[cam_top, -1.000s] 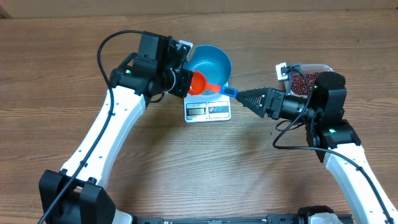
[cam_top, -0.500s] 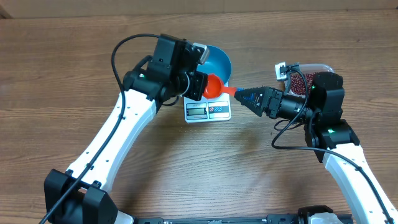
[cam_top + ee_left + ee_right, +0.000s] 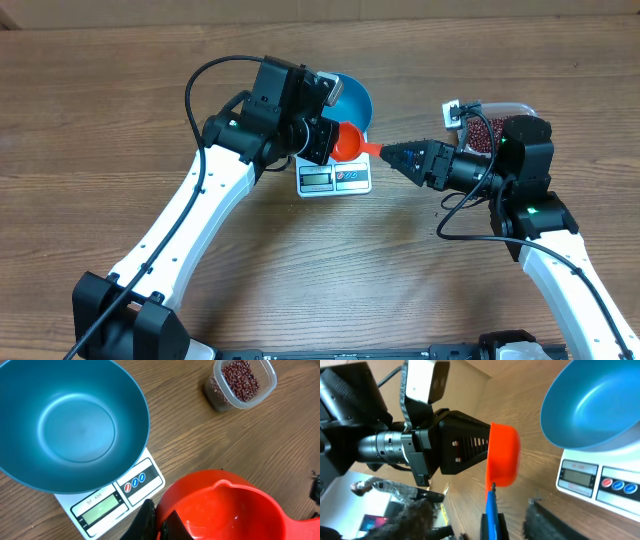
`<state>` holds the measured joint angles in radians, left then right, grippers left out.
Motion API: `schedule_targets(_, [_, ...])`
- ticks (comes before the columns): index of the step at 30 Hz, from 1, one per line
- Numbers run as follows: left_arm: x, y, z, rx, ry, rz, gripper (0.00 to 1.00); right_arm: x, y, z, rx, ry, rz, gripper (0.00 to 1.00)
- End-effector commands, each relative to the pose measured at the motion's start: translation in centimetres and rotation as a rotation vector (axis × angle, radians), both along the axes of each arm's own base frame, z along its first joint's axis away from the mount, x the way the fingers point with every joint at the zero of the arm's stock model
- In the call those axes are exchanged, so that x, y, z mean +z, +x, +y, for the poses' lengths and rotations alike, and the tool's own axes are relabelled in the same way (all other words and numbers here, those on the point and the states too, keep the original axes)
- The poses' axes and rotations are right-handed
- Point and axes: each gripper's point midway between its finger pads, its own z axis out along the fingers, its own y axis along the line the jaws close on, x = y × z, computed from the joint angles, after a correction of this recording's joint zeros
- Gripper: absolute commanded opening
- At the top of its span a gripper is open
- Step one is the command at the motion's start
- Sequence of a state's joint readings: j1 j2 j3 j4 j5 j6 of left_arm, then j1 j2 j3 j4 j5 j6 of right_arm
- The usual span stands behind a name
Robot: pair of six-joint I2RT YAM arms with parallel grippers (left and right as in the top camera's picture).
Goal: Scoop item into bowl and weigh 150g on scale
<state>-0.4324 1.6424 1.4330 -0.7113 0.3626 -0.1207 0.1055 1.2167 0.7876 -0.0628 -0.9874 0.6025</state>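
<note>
Empty red scoop held in the air beside the blue bowl.
Left gripper pinches its cup; right gripper has jaws spread around the handle. An early release could drop it.

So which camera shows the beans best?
The left wrist view: it looks down into the open tub, so the beans show clearly. Overhead, they are a small red patch partly hidden by the right arm. The right wrist view doesn't show them.

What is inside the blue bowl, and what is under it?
The bowl is empty inside. Under it stands the white scale; the bowl covers most of its platform.
</note>
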Motion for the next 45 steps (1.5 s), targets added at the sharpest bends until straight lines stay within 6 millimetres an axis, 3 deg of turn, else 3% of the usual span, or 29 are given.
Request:
schedule_targets(1, [0.5, 0.0, -0.2, -0.016, 0.011, -0.024, 0.05, 1.4, 0.3, 0.1, 0.003, 0.005, -0.038, 0.54])
schedule_targets(3, [0.1, 0.0, -0.2, -0.016, 0.016, -0.013, 0.05, 1.4, 0.3, 0.1, 0.002, 0.004, -0.039, 0.47])
schedule_targets(14, [-0.4, 0.2, -0.3, -0.020, 0.017, -0.003, 0.04, 1.4, 0.3, 0.1, 0.001, 0.008, -0.031, 0.33])
schedule_targets(37, [0.1, -0.2, -1.2, -0.081, -0.017, -0.019, 0.04, 1.4, 0.3, 0.1, -0.005, 0.015, -0.013, 0.34])
schedule_targets(45, [0.1, -0.1, -1.2, -0.081, -0.018, -0.022, 0.04, 1.3, 0.3, 0.1, -0.006, 0.012, -0.006, 0.28])
